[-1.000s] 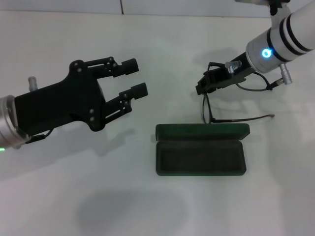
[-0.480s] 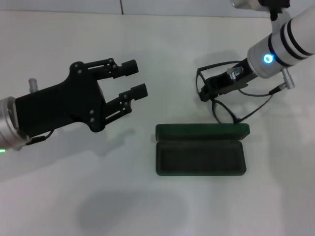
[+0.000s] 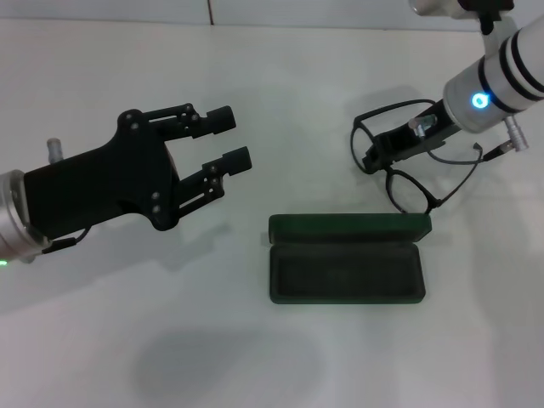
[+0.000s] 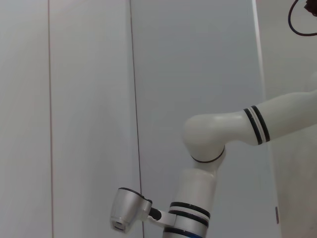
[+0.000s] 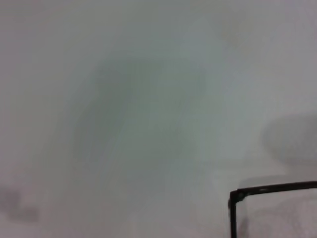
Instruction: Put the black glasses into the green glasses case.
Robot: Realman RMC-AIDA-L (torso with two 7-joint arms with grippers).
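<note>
Right gripper (image 3: 374, 159): clamped on the black glasses at the middle of the frame, above and beyond the back right part of the case
Black glasses (image 3: 406, 189): held off the table, both round lenses showing, one lens rim close to the case's back edge near its right end; one thin arm trails out to the right under the wrist
Glasses in right wrist view: only a corner of the black frame (image 5: 247, 194) shows against the white table
Green glasses case (image 3: 346, 258): lying open on the table, lid edge toward the back, dark lined tray facing up, long side running left to right
Room around case: bare white table (image 3: 255, 357) on its left, front and right sides
Left gripper (image 3: 228, 138): fingers spread apart, holding nothing, hovering well to the left of the case and a little beyond it
Left wrist view: only wall panels and the white right arm (image 4: 223, 134)
</note>
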